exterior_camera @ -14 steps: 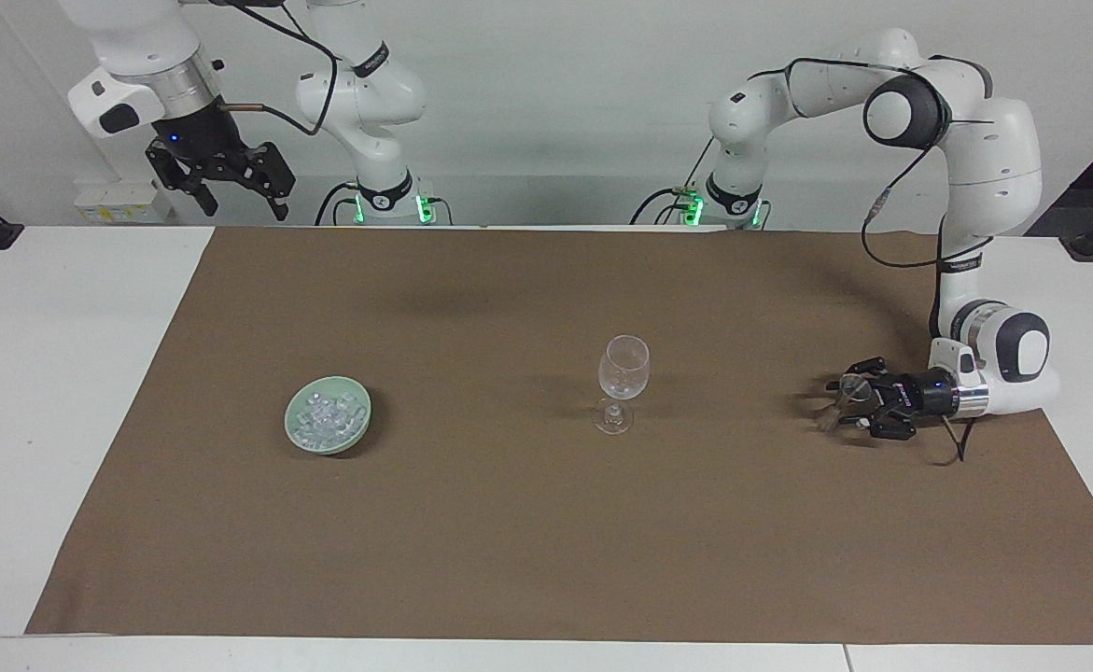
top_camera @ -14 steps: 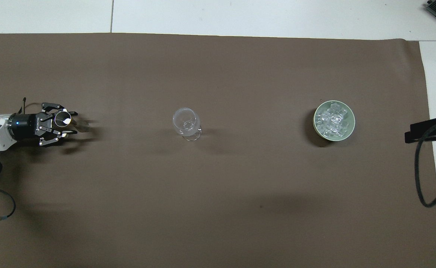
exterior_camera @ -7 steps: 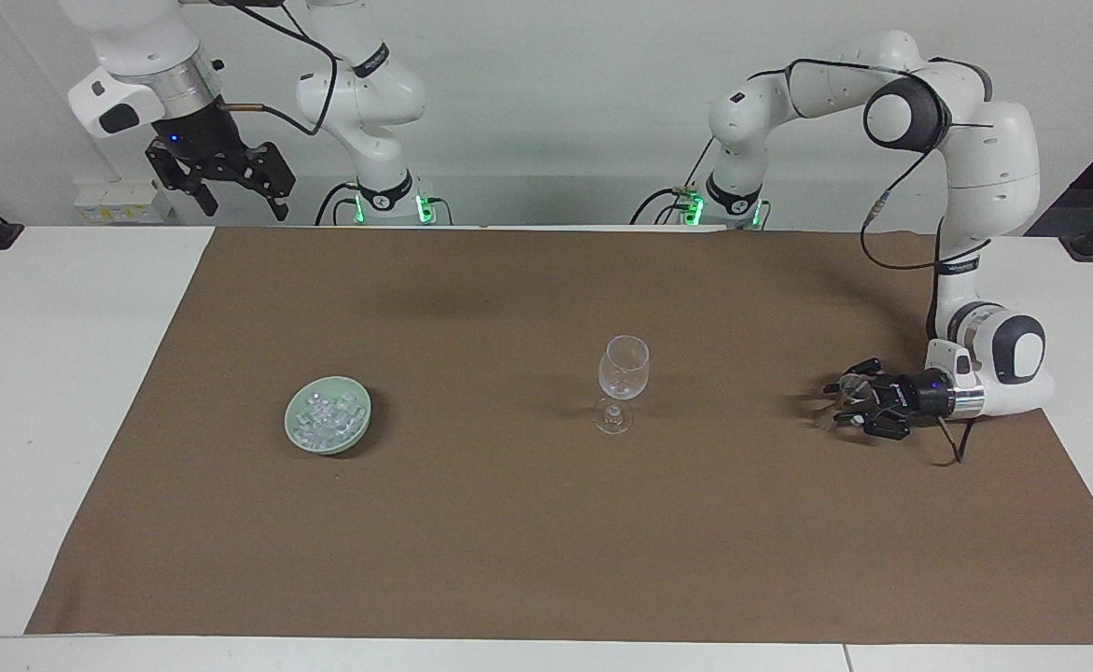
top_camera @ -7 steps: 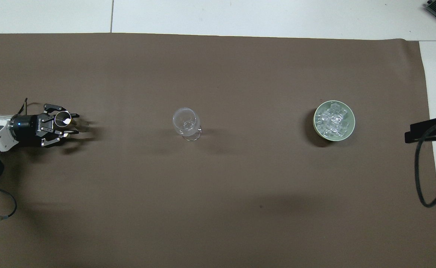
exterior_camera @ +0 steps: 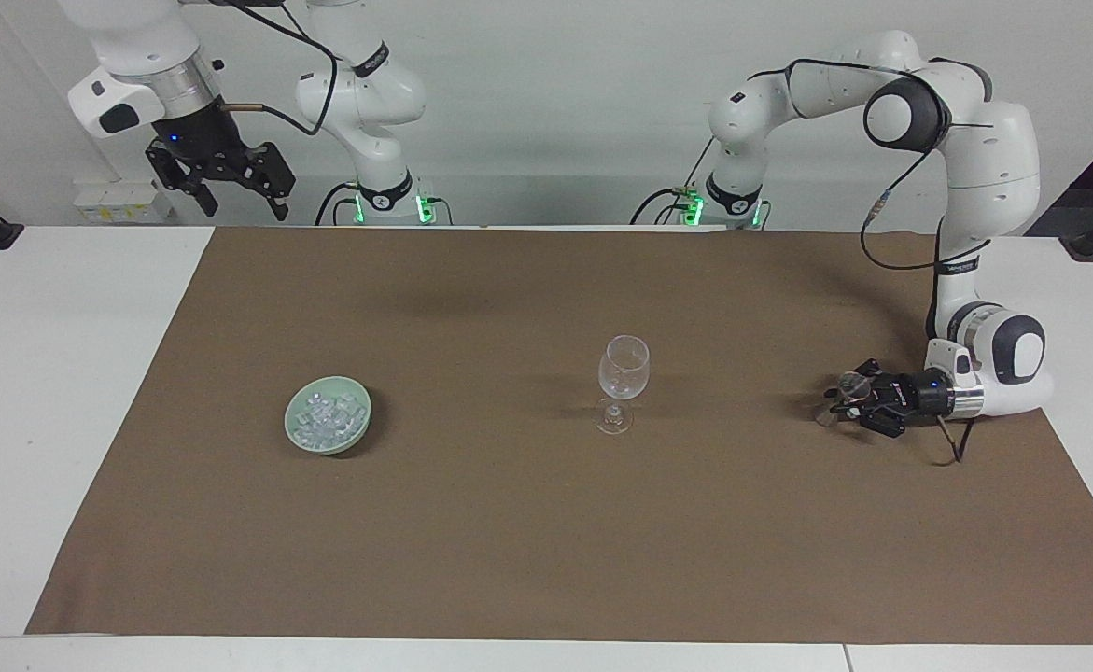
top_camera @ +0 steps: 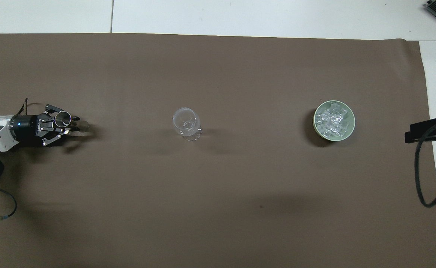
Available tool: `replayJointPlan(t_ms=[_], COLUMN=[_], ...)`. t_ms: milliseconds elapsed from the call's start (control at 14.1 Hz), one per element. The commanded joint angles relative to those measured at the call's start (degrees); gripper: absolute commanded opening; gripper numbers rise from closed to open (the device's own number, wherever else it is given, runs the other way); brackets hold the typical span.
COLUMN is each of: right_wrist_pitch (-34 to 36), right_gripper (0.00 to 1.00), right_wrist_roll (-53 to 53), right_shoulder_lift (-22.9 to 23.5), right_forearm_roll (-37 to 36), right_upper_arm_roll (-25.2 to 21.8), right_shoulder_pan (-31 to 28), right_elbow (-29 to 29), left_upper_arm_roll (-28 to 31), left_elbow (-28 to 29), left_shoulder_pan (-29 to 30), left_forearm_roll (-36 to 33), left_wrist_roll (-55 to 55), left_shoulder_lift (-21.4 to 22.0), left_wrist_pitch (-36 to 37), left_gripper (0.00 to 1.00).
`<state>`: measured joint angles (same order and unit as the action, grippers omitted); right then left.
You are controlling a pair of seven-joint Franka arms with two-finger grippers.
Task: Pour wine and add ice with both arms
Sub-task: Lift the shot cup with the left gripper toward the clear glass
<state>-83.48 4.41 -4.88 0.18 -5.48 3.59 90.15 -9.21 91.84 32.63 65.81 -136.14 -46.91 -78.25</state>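
A clear stemmed wine glass (exterior_camera: 623, 378) stands upright on the brown cloth mid-table; it also shows in the overhead view (top_camera: 185, 123). A pale green bowl (exterior_camera: 296, 431) holds the ice (exterior_camera: 327, 417) toward the right arm's end; the overhead view shows the bowl (top_camera: 316, 126) and the ice (top_camera: 334, 120). My left gripper (exterior_camera: 835, 399) lies low and level over the cloth at the left arm's end, shut on a small shiny cup (top_camera: 63, 120), pointing at the glass. My right gripper (exterior_camera: 240, 196) hangs open and empty, raised by its base.
The brown cloth (exterior_camera: 546, 560) covers most of the white table (exterior_camera: 42, 392). A black cable and mount (top_camera: 426, 134) reach in at the right arm's end in the overhead view.
The left gripper's fingers have closed in around the small cup and the hand has barely moved. The right gripper has barely moved.
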Motion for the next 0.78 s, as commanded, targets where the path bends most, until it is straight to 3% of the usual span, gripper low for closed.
replayJointPlan(t_ms=[0,213,709], right_wrist_pitch=[-0.81,-0.81,-0.81], right_gripper=[1.00,1.00,1.00], right_wrist_roll=[-0.81,-0.81,-0.81], right_shoulder_lift=[-0.92,-0.92,-0.92], right_forearm_roll=[1.49,1.49,1.49], right_upper_arm_roll=[0.47,0.47,0.47], right_shoulder_pan=[-0.87,-0.87,-0.87], right_elbow=[0.82,0.82,0.82], left_upper_arm_roll=[-0.19,-2.21,-7.31], left_elbow=[0.35,-0.08,-0.08], left_shoulder_pan=[0.50,0.59,-0.29], left_forearm_roll=[1.42,1.86,3.88], left_wrist_roll=[-1.06,-0.88,1.22], left_shoulder_lift=[-0.29,0.50,3.22], left_wrist_pitch=[1.17,1.26,2.84], left_gripper=[0.08,0.01,0.01])
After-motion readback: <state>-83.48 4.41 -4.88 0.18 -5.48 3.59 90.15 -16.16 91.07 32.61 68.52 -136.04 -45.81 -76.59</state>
